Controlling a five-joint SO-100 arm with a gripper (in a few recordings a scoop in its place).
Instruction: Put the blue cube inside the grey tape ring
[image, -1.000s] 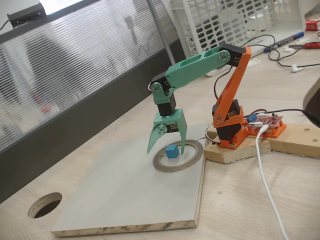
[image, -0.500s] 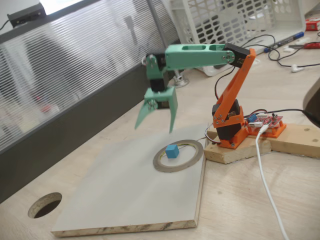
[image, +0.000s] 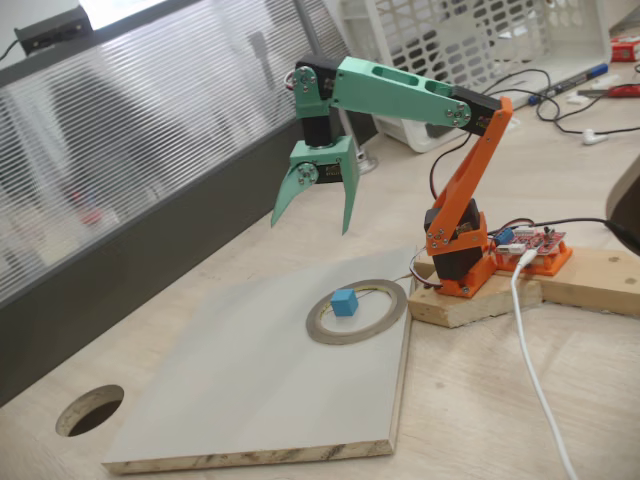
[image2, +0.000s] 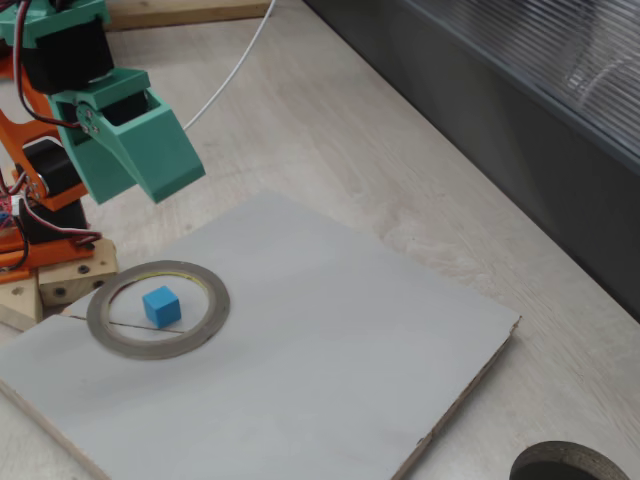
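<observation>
The blue cube (image: 345, 302) is seen lying inside the grey tape ring (image: 357, 311), resting on the pale board (image: 250, 390) that is enclosed by the ring; in both fixed views bare board is visible all round the cube, so no contact with the ring's inner edge is indicated. In a fixed view the cube (image2: 161, 305) is placed a little off the middle of the ring (image2: 158, 308), but well within it. The ring itself is laid flat near the corner of the board closest to the arm's orange base (image: 458, 262), which is mounted on a wooden block (image: 520, 290) on the desk (image: 500, 400). The green gripper (image: 312, 215) is held high above the board, well apart from cube and ring, with its two fingers spread open and nothing held between them; the same empty, parted state is shown from the other side (image2: 135, 150). The placement is therefore judged to be done: the cube is released and settled where the task sentence asks. Nothing further is judged to be needed of the cube; only the arm's return to a rest pose may be left. A round hole (image: 90, 410) cut through the desk is seen beside the edge of the board away from the arm, unrelated to the task.
</observation>
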